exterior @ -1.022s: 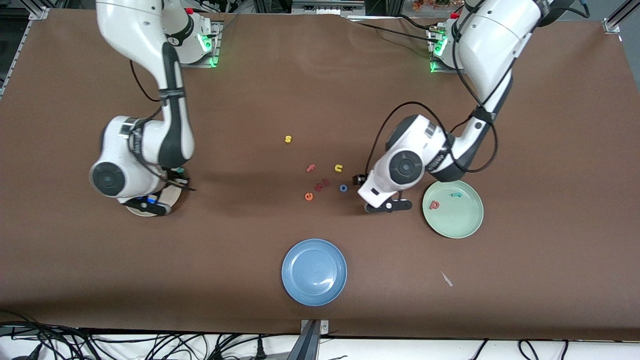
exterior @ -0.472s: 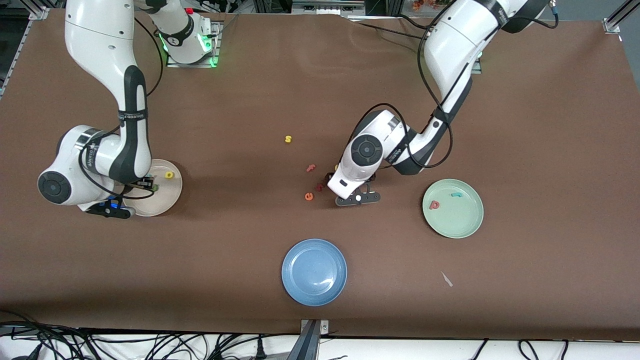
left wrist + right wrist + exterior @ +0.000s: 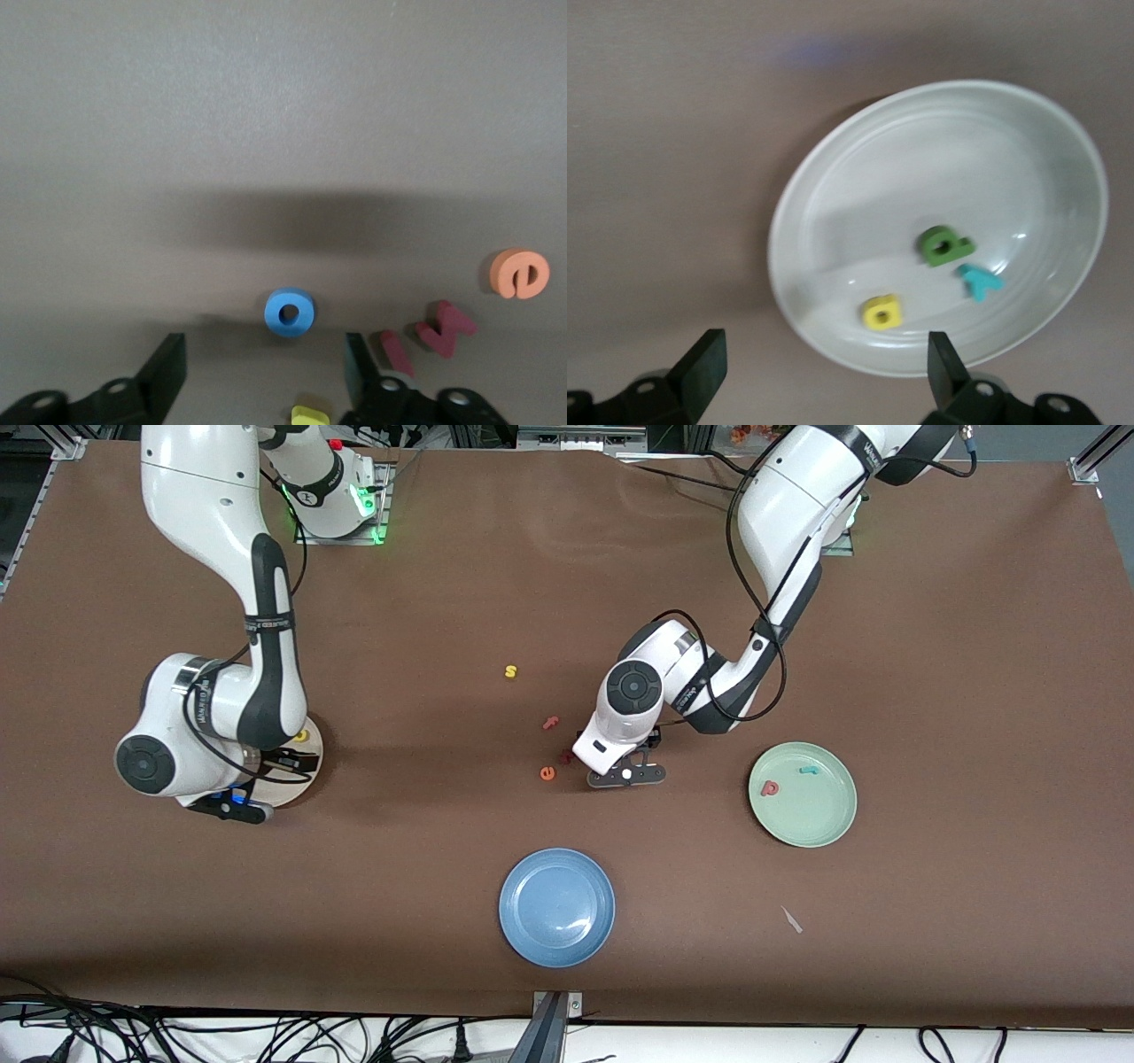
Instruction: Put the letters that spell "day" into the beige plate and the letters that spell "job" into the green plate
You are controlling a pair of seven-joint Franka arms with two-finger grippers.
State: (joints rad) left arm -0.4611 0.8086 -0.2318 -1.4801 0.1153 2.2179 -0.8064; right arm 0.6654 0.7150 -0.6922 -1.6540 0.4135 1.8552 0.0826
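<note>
With the teal "y" [image 3: 980, 282] now lying next to the green "d" [image 3: 945, 245] and the yellow "a" [image 3: 881, 312] in the beige plate [image 3: 833, 186], "day" looks done; the right gripper [image 3: 819, 367] has just spread wide above. The left gripper [image 3: 264, 372], jaws apart, has dropped around the blue "o" [image 3: 289, 312], bound for the green plate [image 3: 824, 824].
</note>
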